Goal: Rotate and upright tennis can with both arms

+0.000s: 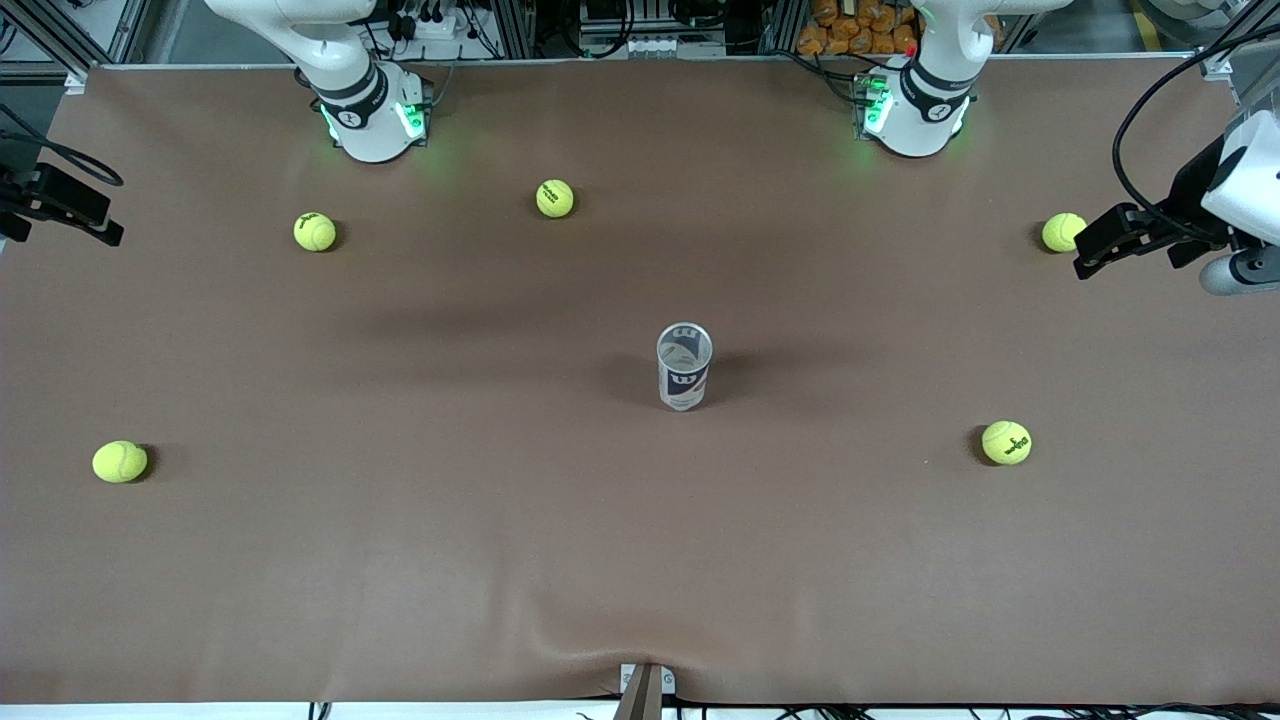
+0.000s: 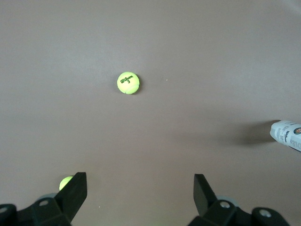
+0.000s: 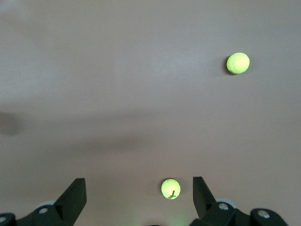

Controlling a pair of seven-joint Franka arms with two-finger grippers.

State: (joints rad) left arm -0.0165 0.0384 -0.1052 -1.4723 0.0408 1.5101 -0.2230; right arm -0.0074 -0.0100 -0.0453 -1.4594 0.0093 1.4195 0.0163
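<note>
The tennis can [image 1: 685,366] stands upright near the middle of the table, with its open silvery rim up and its navy label with the white "W" facing the front camera. It also shows at the edge of the left wrist view [image 2: 287,134]. My left gripper [image 1: 1095,250] is open and empty, up over the left arm's end of the table beside a tennis ball [image 1: 1063,232]. In its own view the left gripper [image 2: 139,178] holds nothing. My right gripper [image 1: 70,205] hangs over the right arm's end of the table. In its own view the right gripper [image 3: 138,181] is open and empty.
Several yellow-green tennis balls lie scattered on the brown cloth: one near the right arm's base [image 1: 315,231], one mid-table toward the bases [image 1: 555,198], one beside my left gripper, and two nearer the front camera [image 1: 120,461] [image 1: 1006,442]. Balls also show in the wrist views [image 2: 128,83] [image 3: 170,188] [image 3: 238,62].
</note>
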